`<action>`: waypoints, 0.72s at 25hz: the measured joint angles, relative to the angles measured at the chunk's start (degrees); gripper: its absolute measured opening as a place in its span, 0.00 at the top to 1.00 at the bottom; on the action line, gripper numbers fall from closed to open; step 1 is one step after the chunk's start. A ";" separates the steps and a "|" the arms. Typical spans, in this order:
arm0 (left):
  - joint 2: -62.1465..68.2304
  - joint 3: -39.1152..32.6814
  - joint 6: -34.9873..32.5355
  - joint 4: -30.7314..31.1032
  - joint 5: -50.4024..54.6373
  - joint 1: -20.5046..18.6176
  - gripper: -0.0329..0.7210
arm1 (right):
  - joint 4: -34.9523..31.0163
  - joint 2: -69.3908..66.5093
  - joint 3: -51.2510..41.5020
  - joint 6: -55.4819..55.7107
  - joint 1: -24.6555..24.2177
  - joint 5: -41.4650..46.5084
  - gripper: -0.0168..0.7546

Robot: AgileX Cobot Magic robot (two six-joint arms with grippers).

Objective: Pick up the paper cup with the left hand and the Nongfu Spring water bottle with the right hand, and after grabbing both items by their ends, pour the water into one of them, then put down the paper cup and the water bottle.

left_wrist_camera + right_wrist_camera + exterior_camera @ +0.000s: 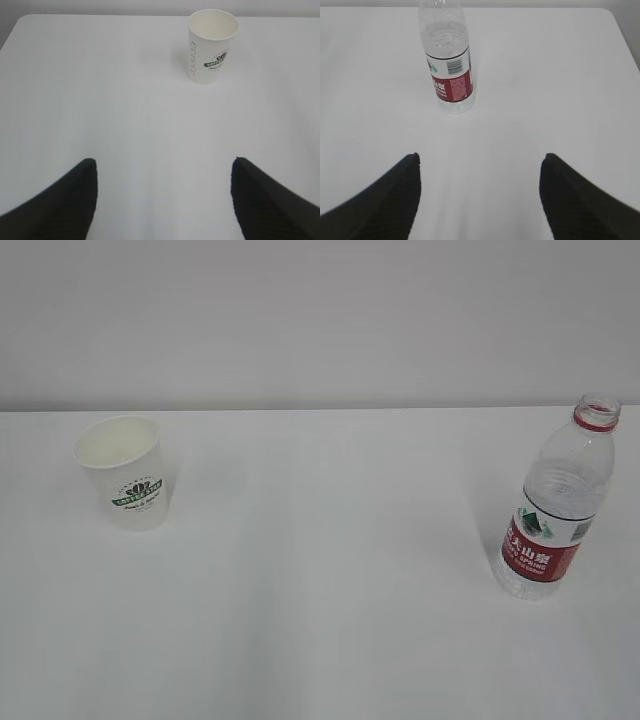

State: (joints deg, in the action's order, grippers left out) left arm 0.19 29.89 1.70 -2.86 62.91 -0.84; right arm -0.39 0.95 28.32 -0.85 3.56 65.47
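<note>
My left hand [162, 200] and right hand [480, 195] hang with jaws spread, empty. The paper cup [124, 472] stands upright near the worktop's [320, 620] far-left corner, the Nongfu Spring water bottle [558, 502] by its right edge.

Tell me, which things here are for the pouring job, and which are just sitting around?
For the job:
- paper cup, upright, not held
- water bottle, upright, cap off, not held
- left gripper, open and empty
- right gripper, open and empty

Just there:
- white table, which only holds them up; nothing else lies on it
</note>
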 joint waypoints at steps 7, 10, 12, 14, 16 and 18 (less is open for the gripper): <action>0.00 0.00 0.00 0.00 0.00 0.00 0.17 | 0.00 0.00 0.00 0.00 0.00 0.00 0.26; 0.00 0.00 0.00 0.00 0.00 0.00 0.17 | 0.00 0.00 0.00 0.00 0.00 0.00 0.26; 0.00 0.00 0.00 0.00 0.00 0.00 0.17 | 0.00 0.00 0.00 0.00 0.00 0.00 0.26; 0.00 0.00 0.00 0.00 0.00 0.00 0.17 | 0.00 0.00 0.00 0.00 0.00 0.00 0.26; 0.00 0.00 0.00 0.00 0.00 0.00 0.17 | 0.00 0.00 0.00 0.00 0.00 0.00 0.26; 0.00 0.00 0.00 0.00 0.00 0.00 0.17 | 0.00 0.00 0.00 0.00 0.00 0.00 0.26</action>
State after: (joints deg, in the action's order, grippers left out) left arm 0.19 29.89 1.70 -2.86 62.91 -0.84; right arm -0.39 0.95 28.32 -0.85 3.56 65.47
